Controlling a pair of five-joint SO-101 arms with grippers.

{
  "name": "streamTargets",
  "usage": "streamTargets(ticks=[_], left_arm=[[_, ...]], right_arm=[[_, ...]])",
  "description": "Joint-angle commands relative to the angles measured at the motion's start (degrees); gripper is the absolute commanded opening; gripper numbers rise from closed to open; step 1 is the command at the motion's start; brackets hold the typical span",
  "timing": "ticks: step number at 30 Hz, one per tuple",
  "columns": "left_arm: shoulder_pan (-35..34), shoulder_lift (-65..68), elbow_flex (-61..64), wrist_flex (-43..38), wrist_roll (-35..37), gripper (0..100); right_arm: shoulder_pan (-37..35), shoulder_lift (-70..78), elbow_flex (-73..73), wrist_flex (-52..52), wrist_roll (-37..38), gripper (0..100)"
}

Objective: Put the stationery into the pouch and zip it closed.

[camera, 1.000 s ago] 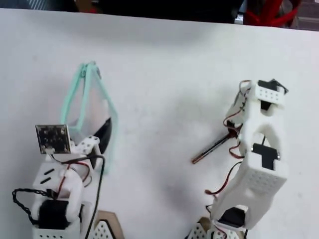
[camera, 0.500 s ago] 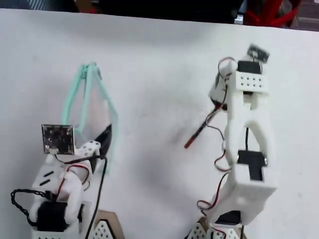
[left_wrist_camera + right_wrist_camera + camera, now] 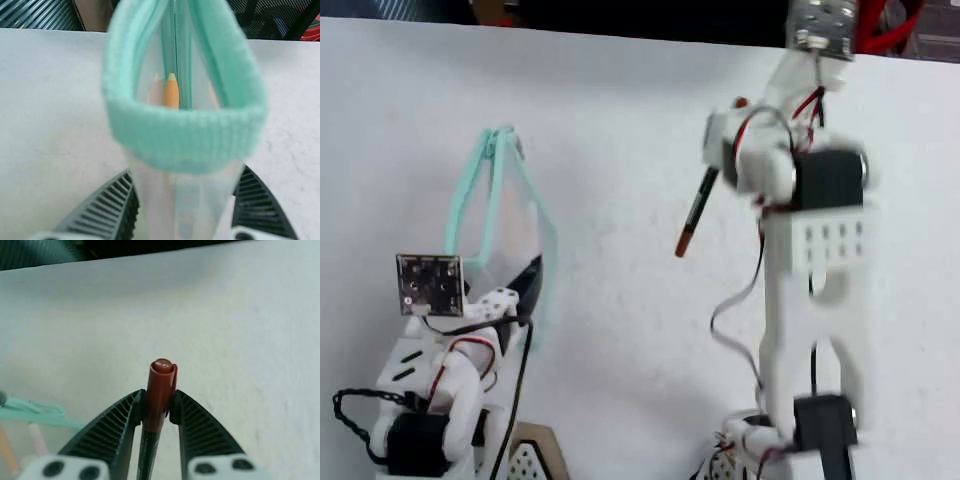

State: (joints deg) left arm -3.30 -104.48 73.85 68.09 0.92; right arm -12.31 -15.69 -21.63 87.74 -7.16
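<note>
A clear pouch (image 3: 505,215) with a mint-green zip band lies on the white table at the left, its mouth held wide. My left gripper (image 3: 182,205) is shut on the pouch's near end (image 3: 185,145); an orange pencil (image 3: 171,92) and a pale stick lie inside. At the right, my right gripper (image 3: 157,407) is shut on a dark pen with a red-brown cap (image 3: 160,385). From above, the pen (image 3: 696,212) hangs lifted off the table, slanting down toward the left, well to the right of the pouch.
The white table (image 3: 620,120) stretches bare between pouch and pen. The right arm (image 3: 815,290) stands tall over the table's right half. Dark objects and red parts (image 3: 865,25) sit beyond the far edge. Arm bases (image 3: 535,455) occupy the near edge.
The right arm has risen and swung toward the far side, carrying the pen off the table and turning it steeper. The left arm and pouch have barely shifted.
</note>
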Motion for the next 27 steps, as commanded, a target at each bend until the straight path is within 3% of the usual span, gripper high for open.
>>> streamTargets(ticks=[1,6,14,27], left_arm=[[0.7,0.2,-3.9,1.3,0.5,28],[0.6,0.2,-4.3,1.7,0.5,28],[0.5,0.2,-7.2,3.0,0.5,27],[0.9,0.0,-11.0,2.9,0.5,27]], right_arm=[[-5.7,-9.5,-2.4,-0.2,9.5,1.8],[-13.3,-17.9,-2.0,-4.3,14.5,1.8],[-20.7,-20.0,-1.8,-7.5,14.1,1.8],[-34.9,-20.1,14.2,-42.5,14.4,1.8]])
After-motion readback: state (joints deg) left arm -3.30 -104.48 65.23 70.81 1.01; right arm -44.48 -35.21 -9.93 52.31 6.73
